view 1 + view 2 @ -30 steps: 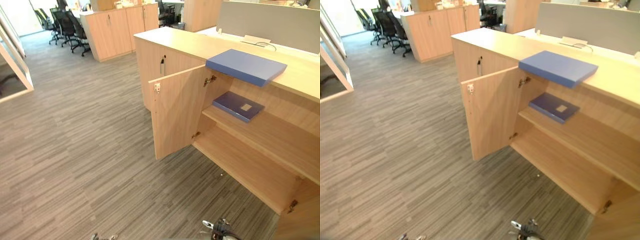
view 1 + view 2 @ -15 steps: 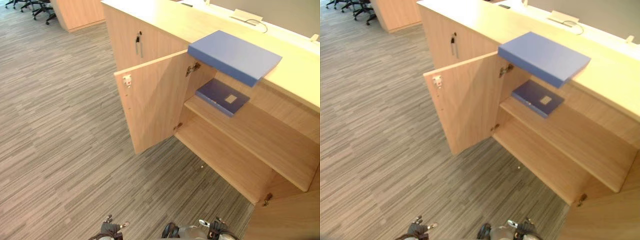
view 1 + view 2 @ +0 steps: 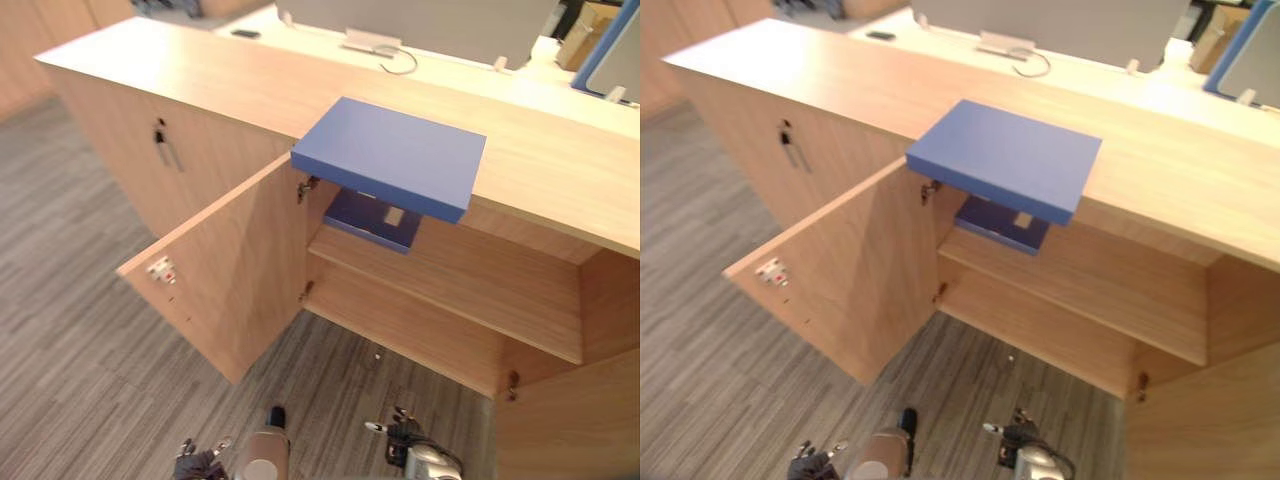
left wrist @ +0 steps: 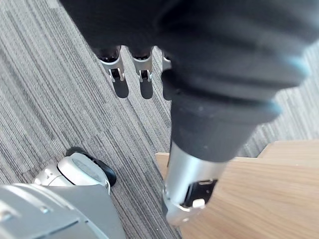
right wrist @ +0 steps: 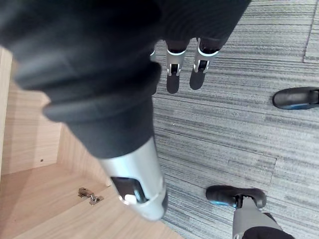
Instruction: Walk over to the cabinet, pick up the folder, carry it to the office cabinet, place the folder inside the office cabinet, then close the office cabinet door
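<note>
Left eye view: carpet (image 3: 70,330), wooden cabinet (image 3: 230,85)

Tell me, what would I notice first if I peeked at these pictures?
A big blue folder lies on the wooden cabinet top, poking out over its front edge. Right below it, the cabinet door stands wide open, and a darker blue folder rests on the shelf inside.

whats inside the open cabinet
A dark blue folder with a pale label lies on the upper shelf. Its rear part is covered by the lighter blue folder overhanging the cabinet top, so anything further back there cannot be seen.
</note>
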